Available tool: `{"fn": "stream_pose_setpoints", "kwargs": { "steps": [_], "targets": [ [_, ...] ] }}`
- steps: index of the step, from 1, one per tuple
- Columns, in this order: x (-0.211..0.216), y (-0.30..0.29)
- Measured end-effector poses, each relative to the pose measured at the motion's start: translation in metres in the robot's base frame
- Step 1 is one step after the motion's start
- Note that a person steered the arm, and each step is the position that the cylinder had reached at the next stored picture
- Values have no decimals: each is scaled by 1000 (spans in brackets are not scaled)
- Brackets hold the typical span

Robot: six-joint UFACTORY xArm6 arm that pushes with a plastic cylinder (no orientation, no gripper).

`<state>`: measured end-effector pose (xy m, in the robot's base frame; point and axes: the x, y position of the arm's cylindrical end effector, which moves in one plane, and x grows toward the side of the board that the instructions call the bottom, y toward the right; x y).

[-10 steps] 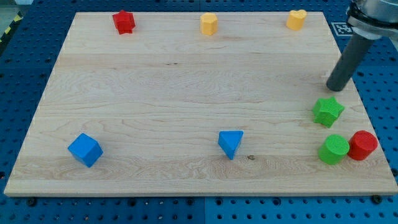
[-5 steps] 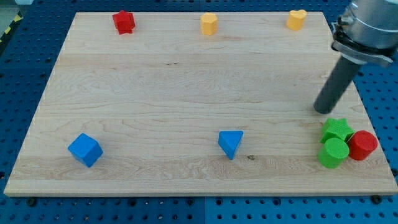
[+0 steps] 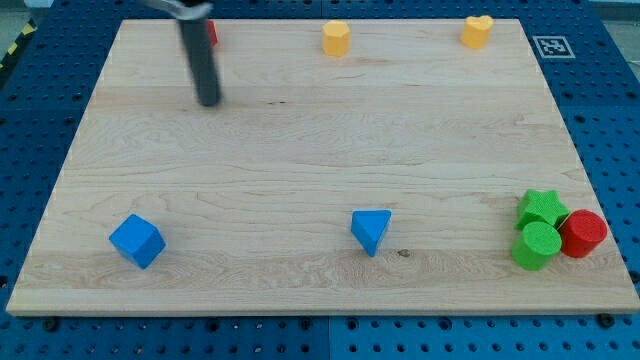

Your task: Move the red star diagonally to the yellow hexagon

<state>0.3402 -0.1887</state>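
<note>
The red star sits at the view's top left of the wooden board, mostly hidden behind my rod; only its right edge shows. The yellow hexagon stands at the top middle, well to the right of the star. My tip is moving over the board just below the red star, a short way toward the view's bottom.
A yellow heart is at the top right. A blue cube lies at the bottom left and a blue triangle at the bottom middle. A green star, a green cylinder and a red cylinder cluster at the bottom right.
My rod swept from the board's right side to the top left, now just below the red star. Earlier it pushed the green star down against the green and red cylinders.
</note>
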Motion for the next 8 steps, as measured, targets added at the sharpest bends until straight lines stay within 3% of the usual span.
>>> {"fn": "stream_pose_setpoints", "kwargs": {
  "steps": [1, 2, 3, 5, 7, 8],
  "targets": [
    [-45, -78],
    [-75, -116],
    [-109, -106],
    [-119, 1],
    [-23, 164],
    [-27, 159]
  ]
}}
